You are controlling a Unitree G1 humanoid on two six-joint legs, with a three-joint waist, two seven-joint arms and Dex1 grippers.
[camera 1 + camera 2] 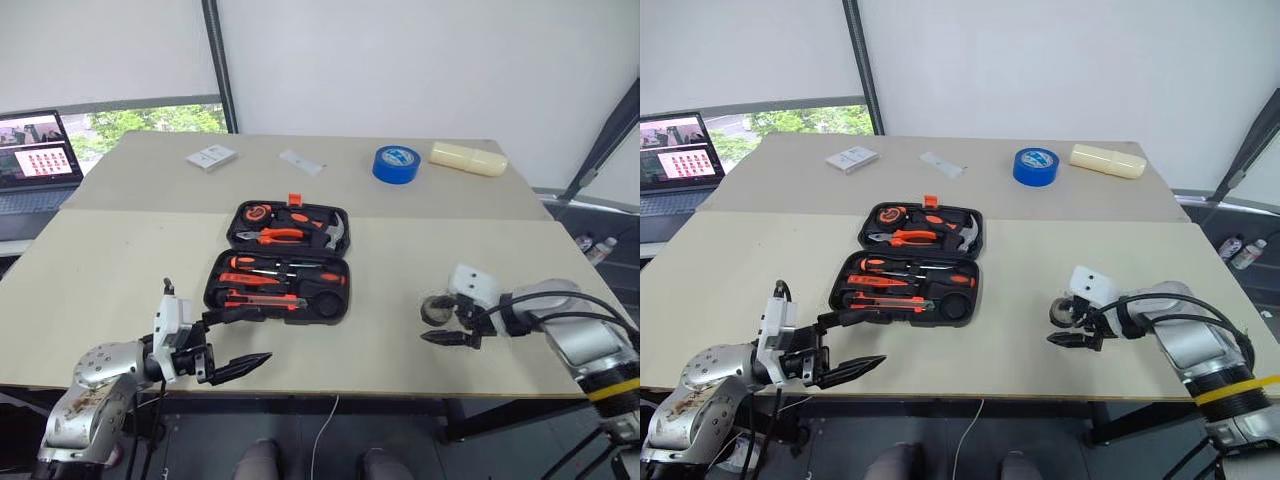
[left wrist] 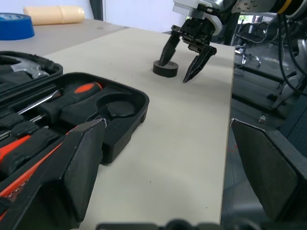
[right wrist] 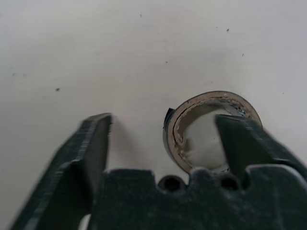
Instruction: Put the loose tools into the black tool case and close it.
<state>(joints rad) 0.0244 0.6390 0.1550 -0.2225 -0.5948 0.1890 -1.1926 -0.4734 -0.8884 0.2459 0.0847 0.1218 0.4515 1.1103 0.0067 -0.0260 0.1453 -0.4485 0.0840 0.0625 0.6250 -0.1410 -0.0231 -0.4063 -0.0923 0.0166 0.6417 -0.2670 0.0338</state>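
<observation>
Matte beige tabletop [image 1: 120, 270]: right gripper [image 3: 165, 132], fingers spread, straddles round grey tape roll [image 3: 211, 129] wall

My right gripper [image 3: 163, 143] fingertip covers part of the tape roll [image 3: 211, 132]; can't tell if it touches the inner wall. Laptop [image 1: 35, 160] cut off at the left edge, screen too small to read. Tools in the case [image 1: 280, 262] partly overlap; can't ID each.

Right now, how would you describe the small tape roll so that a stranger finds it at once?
On the beige table, look to the right of the open black tool case, near the front edge. The small dark grey tape roll lies flat there, alone, under the right end effector. It is far smaller than the blue tape roll at the back.
</observation>
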